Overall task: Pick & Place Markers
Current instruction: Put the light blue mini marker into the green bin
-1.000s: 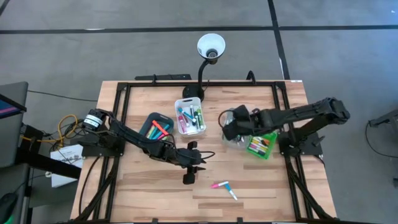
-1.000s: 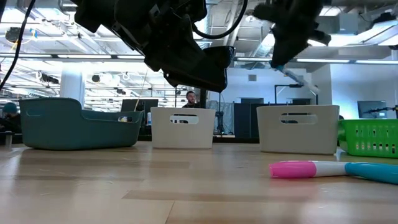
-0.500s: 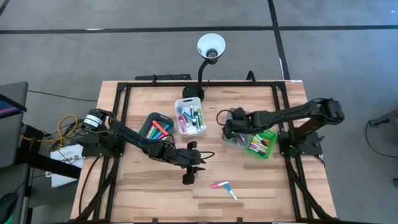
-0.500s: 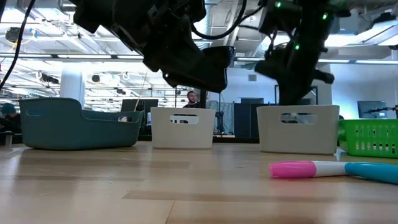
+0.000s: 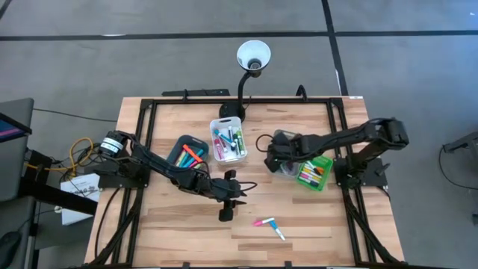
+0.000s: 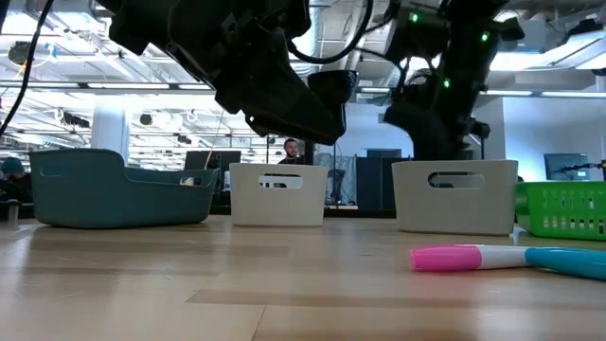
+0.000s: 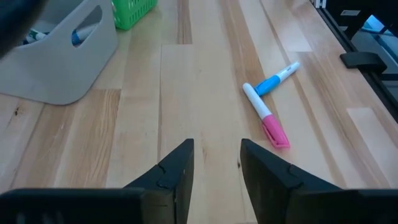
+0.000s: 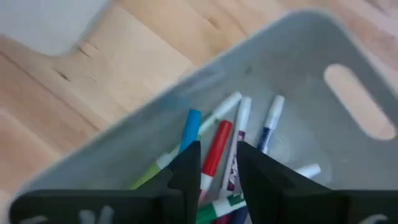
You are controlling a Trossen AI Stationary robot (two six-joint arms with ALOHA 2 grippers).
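Note:
Two markers lie on the bare wood near the front: a pink-capped one (image 5: 261, 222) (image 7: 264, 118) and a blue one (image 5: 277, 232) (image 7: 277, 78). My left gripper (image 5: 227, 203) (image 7: 216, 146) hovers open and empty left of them, above the table. My right gripper (image 5: 272, 155) (image 8: 217, 149) is open, low over the grey bin (image 5: 284, 166), whose floor holds several markers (image 8: 214, 152) in red, blue and green. I cannot see it touch any of them.
A teal bin (image 5: 188, 152) and a white bin (image 5: 228, 140) with markers stand at the middle back, and a green bin (image 5: 314, 172) stands right of the grey one. A lamp (image 5: 253, 56) stands at the far edge. Bare wood lies around the two loose markers.
My right gripper has gone down and a little toward the table's front edge, over the grey bin. A blue tip that showed below its fingers a second ago no longer shows.

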